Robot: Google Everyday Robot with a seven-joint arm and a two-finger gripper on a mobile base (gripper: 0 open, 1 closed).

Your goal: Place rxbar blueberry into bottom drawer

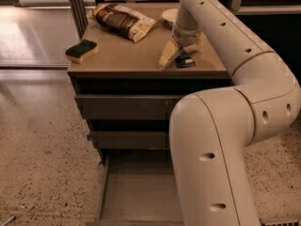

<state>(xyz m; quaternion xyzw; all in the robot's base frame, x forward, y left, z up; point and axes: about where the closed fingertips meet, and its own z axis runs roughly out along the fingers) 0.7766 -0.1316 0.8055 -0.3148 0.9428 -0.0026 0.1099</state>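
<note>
The rxbar blueberry (185, 59), a small dark navy bar, lies flat on the cabinet top (127, 55) near its front right edge. My gripper (177, 61) reaches down from above and stands over the bar, open. One cream finger (166, 55) slants down to the counter just left of the bar, and the other is hidden behind the wrist. The bottom drawer (136, 197) is pulled out at floor level below the cabinet, with a bare grey floor. My arm covers its right side.
A brown-and-white snack bag (123, 20) lies at the back of the cabinet top. A green-and-yellow sponge (81, 50) sits at its left edge, and a pale bowl (169, 16) at the back. Two shut drawers (122, 107) sit above the open one. Speckled floor lies to the left.
</note>
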